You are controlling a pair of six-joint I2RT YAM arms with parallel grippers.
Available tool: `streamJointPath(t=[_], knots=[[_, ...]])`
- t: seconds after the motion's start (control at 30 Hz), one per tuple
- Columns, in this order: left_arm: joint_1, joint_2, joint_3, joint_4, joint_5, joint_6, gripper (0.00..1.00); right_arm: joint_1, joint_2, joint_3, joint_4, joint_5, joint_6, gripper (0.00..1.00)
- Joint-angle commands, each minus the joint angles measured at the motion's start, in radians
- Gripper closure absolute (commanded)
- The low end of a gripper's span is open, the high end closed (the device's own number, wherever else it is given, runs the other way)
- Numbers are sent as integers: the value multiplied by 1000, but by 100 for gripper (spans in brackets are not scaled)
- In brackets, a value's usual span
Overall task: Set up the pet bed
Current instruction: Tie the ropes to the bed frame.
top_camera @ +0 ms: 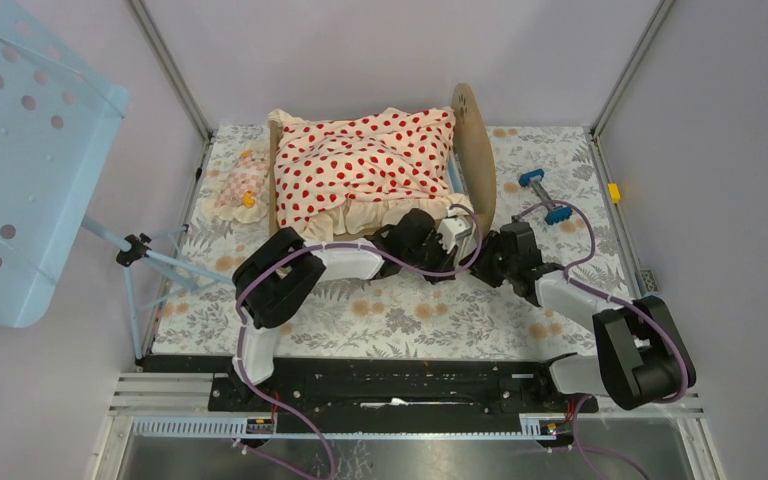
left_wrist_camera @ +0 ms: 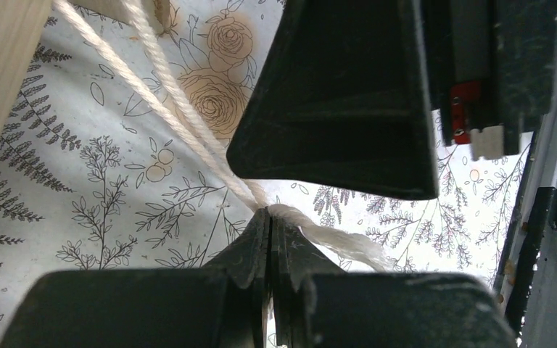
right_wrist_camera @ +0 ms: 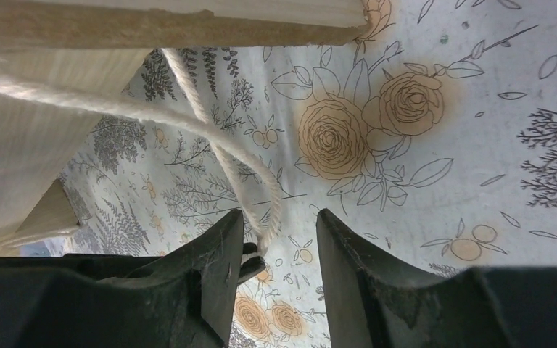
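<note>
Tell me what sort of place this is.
Probably a robot lab test cell, not a home: metal frame posts and blank walls box it in, a left arm and right arm are bolted at the near edge, and a floral cloth lies under the pet bed.

Dotted blanket [top_camera: 365,160] at 12 o'clock on the floral surface [top_camera: 410,320]; pillow [top_camera: 240,188] at 10; blue dumbbell [top_camera: 546,196] and, farther out, yellow block [top_camera: 614,191] at 2.

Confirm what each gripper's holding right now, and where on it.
Left gripper is shut on the white cord, pinching it partway along. Right gripper holds nothing: jaws apart around a cord loop.
</note>
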Motion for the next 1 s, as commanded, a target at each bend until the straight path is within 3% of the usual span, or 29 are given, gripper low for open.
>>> streamJointPath(t=[0.0, 0.7, 0.97], knots=[[5, -55, 41, 3, 31, -1, 100, -5, 42, -6, 72, -35, 19, 52], [8, -89, 53, -29, 44, 3, 100, -5, 172, -2, 188, -38, 51, 51], [18, -99, 62, -46, 34, -9, 100, -5, 110, -33, 175, -10, 45, 79]])
